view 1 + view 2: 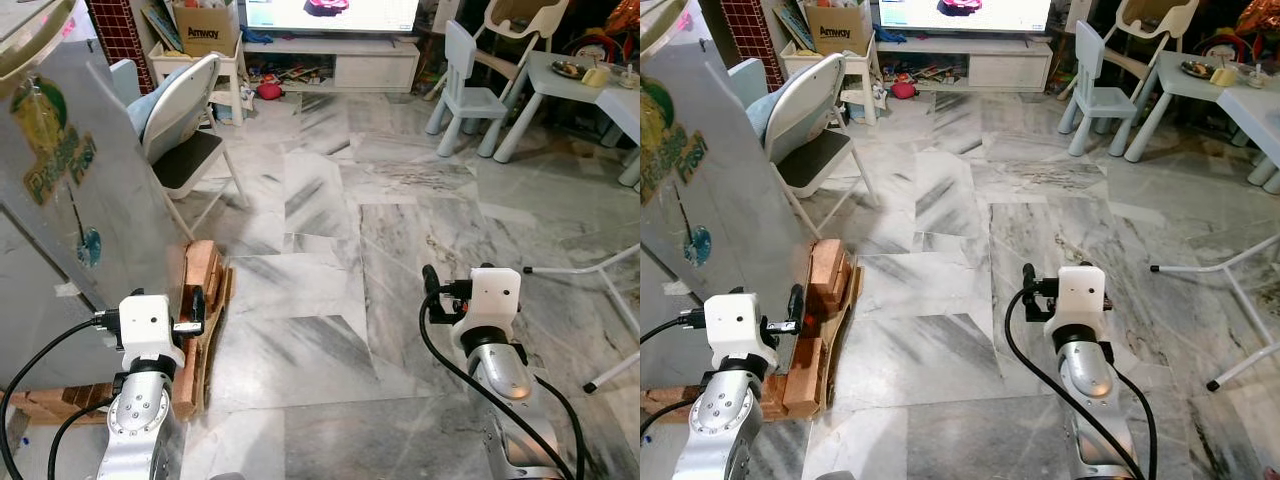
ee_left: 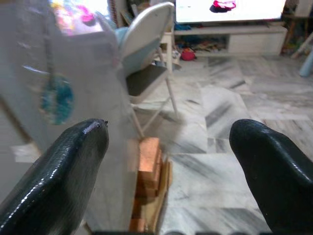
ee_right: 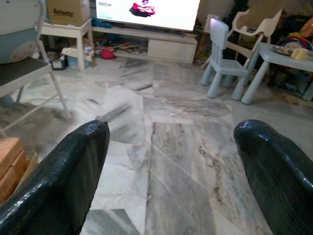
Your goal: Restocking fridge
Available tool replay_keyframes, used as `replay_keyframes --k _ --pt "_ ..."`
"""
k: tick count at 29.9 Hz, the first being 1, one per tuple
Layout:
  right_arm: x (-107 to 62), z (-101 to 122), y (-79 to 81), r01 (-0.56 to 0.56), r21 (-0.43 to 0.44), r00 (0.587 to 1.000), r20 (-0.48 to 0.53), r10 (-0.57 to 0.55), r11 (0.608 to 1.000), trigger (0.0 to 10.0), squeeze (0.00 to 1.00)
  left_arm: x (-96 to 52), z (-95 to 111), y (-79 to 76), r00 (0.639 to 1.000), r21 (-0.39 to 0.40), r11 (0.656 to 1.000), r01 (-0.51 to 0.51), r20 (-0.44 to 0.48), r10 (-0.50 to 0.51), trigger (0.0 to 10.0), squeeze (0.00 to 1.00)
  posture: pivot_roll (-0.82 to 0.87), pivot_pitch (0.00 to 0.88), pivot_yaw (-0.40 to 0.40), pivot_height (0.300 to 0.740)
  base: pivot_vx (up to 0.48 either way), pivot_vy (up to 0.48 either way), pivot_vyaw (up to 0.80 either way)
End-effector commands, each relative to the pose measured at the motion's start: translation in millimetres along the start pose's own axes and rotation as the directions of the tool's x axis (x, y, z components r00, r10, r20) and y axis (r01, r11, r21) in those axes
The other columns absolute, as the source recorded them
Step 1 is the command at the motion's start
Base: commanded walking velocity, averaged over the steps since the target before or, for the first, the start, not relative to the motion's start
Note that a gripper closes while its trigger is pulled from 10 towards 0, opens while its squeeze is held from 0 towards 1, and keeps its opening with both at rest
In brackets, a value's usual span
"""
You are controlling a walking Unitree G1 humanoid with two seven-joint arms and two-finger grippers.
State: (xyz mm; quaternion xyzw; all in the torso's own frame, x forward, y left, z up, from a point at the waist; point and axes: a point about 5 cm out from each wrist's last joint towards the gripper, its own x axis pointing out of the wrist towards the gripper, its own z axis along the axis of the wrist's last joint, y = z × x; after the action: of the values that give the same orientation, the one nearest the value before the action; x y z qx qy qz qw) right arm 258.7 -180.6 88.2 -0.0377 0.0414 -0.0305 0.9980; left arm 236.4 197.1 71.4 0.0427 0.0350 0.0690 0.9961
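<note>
While I stand on the marble floor (image 1: pixel 330 250) with both arms raised low in front of me, this is how things lie:

Left arm: bent forward at my left, wrist level, its silver forearm and white wrist block close to the fridge's near corner.
Left claw (image 2: pixel 168 161): wide, holding nothing; its two black fingers (image 2: pixel 63 171) stand well apart with floor showing between them.
Right arm: bent forward at my right over bare floor, black cables looping along it.
Right claw (image 3: pixel 171 166): wide, holding nothing; both of its fingers (image 3: pixel 61 171) are spread and point across the room.
Fridge (image 1: pixel 70 200): at my left, a tall grey-white side panel with a green and yellow sticker and a small blue one; it is just beside my left claw, and I cannot tell whether they touch.
Wooden blocks (image 1: pixel 200 290): stacked on the floor against the fridge's lower front corner, just ahead of my left claw.
Folding chair (image 1: pixel 185 120): past the fridge's far edge, white back, dark seat.
Small blue chair (image 1: pixel 465 85): well apart from my right claw, at the far right beside a white table (image 1: pixel 590 90).
TV stand (image 1: pixel 340 60): along the far wall, screen lit above it.
Cardboard box (image 1: pixel 205 25): on a white side table left of the TV stand.
</note>
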Motion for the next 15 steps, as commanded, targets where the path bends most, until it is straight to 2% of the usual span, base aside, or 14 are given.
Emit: replay_keyframes --k 1,15 --pt "0.1 6.5 1.2 -0.008 0.007 1.0 0.019 0.007 1.0 10.0 0.0 0.6 2.1 1.5 1.0 0.003 1.0 0.0 0.004 0.0 10.0 0.0 0.02 0.0 -0.037 0.74 0.277 0.394 0.0" --pt "2.1 9.2 2.5 -0.015 -0.002 1.0 0.024 0.015 1.0 10.0 0.0 4.4 4.5 -11.4 0.998 -0.013 0.998 0.057 0.013 -0.057 10.0 0.0 0.02 0.0 -0.04 0.74 0.324 0.35 0.0"
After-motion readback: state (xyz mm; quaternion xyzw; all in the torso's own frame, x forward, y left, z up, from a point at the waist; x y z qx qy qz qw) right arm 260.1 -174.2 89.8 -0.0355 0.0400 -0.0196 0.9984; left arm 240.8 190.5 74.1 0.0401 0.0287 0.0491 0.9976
